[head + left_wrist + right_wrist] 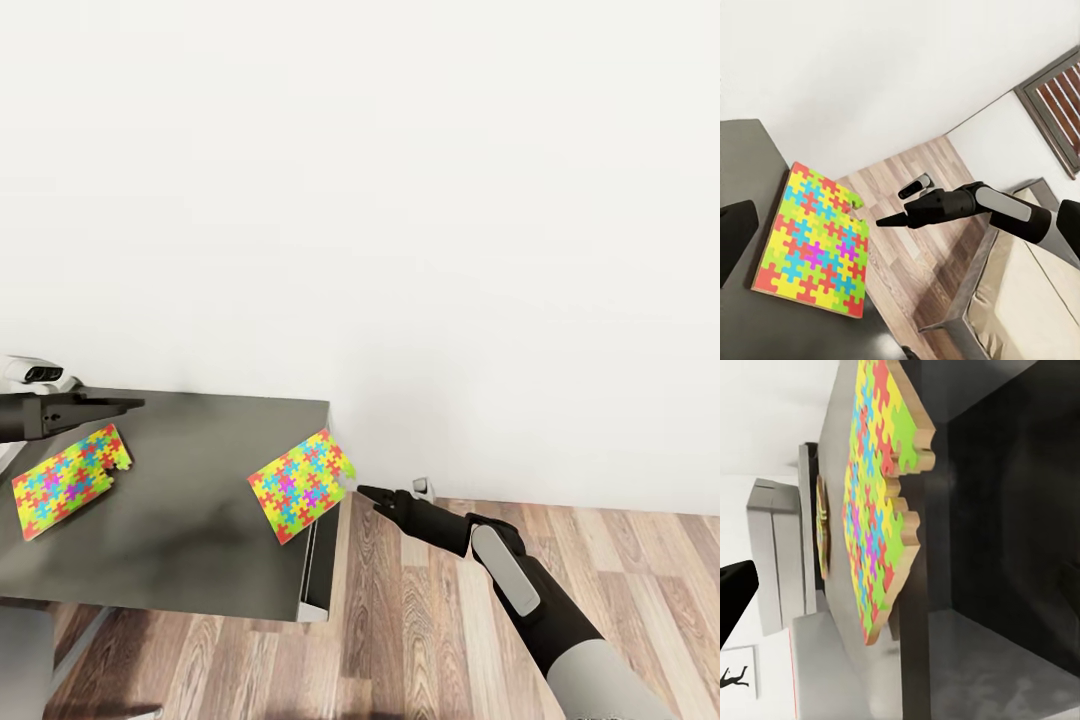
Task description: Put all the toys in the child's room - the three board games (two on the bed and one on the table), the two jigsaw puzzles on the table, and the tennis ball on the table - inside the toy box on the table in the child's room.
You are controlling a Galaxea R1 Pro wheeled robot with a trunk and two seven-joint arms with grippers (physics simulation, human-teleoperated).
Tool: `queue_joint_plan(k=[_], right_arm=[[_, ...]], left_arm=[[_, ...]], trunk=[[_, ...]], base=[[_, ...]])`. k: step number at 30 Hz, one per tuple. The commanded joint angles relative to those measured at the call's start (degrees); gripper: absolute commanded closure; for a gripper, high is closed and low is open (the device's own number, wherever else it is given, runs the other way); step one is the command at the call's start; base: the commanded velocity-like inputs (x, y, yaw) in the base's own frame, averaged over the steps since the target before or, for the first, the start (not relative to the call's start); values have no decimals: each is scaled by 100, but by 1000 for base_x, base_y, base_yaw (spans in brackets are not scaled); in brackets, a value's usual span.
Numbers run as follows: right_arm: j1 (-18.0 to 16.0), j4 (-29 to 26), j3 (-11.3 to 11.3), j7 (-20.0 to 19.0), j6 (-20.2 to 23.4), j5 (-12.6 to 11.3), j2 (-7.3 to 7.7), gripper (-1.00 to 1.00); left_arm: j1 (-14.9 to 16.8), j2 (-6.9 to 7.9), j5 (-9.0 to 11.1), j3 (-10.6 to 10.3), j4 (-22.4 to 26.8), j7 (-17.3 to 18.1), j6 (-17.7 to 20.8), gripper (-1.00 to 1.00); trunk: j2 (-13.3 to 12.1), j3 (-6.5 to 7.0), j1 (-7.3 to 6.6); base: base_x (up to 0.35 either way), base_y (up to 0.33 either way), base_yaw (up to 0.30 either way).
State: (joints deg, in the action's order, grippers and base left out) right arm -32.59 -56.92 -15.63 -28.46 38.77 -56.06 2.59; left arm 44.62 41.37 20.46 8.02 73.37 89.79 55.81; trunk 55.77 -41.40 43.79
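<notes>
- Head view. The dark grey counter [190,520] stands against the white wall [400,180]. Two jigsaw puzzles lie flat on it: the nearer puzzle [301,484] sits at the counter's end edge, one corner jutting over it; the farther puzzle [70,480] lies well apart, toward the counter's other end. My right fingers [366,492] point at the nearer puzzle from just off the end edge, above the wood floor [440,620]; they look drawn together to a narrow tip, holding nothing. Of my left arm I see a black part [70,410] over the counter's back edge, above the farther puzzle; I cannot tell how its fingers stand.
- Left wrist view. The nearer puzzle [814,244] lies on the counter [750,187], its notched corner at the end edge. My right fingers [883,221] hover just beyond that edge, tips together, not touching the puzzle. A bed [1020,292] stands beyond, on the floor.
- Right wrist view. The nearer puzzle [881,502] is close ahead, its notched edge overhanging the counter [840,585]. The farther puzzle [821,529] lies behind it.
</notes>
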Motion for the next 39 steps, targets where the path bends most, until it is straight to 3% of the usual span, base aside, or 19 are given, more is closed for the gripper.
queue_joint_plan(k=[1, 39], right_arm=[[-10, -2, -8, -1, 17, -22, 6, -100], [-55, 13, 5, -20, 25, -40, 4, -100]], left_arm=[[3, 2, -1, -2, 1, 21, 61, -100], [3, 28, -7, 9, 1, 21, 63, -100]], trunk=[[3, -4, 0], [3, -4, 0]], base=[[0, 0, 0], [0, 83, 0]])
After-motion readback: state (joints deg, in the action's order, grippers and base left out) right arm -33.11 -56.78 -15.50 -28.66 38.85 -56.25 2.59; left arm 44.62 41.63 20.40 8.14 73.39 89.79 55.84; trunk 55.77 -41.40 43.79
